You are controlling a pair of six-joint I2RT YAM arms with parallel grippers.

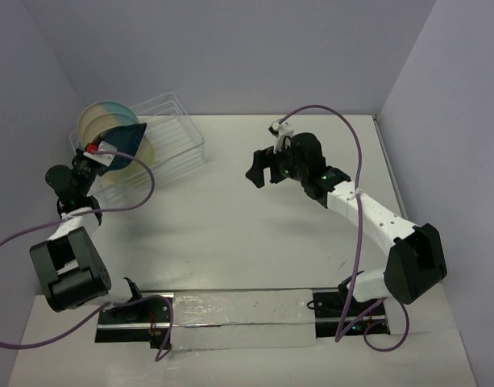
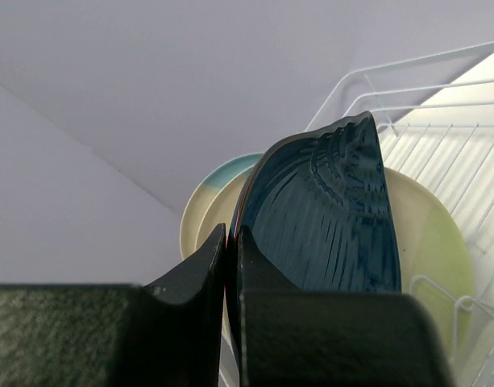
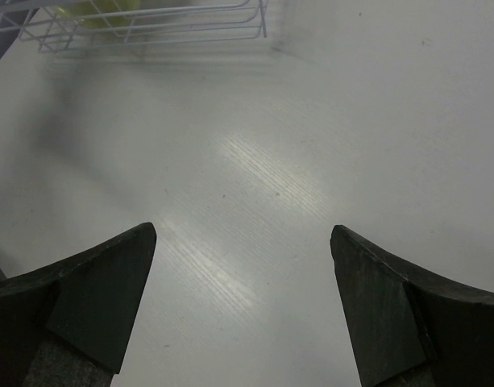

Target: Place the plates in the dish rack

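The dish rack [image 1: 176, 129] stands at the back left. Two beige plates with light-blue sections [image 1: 100, 119] stand upright at its left end, with the cream and pale-green plate [image 1: 144, 153] beside them. My left gripper [image 1: 99, 156] is shut on the rim of the dark-teal leaf plate [image 1: 123, 139], holding it on edge over the rack in front of the cream plate. In the left wrist view the gripper [image 2: 229, 235] pinches the teal plate [image 2: 327, 218]; the cream plate [image 2: 436, 242] and a beige plate [image 2: 217, 184] are behind it. My right gripper [image 1: 263, 172] is open and empty above the table [image 3: 242, 238].
The rack's wires [image 2: 428, 105] run to the right of the held plate, with free slots there. The rack's near edge [image 3: 150, 22] shows at the top of the right wrist view. Purple cables loop from both arms. Walls close the back and both sides.
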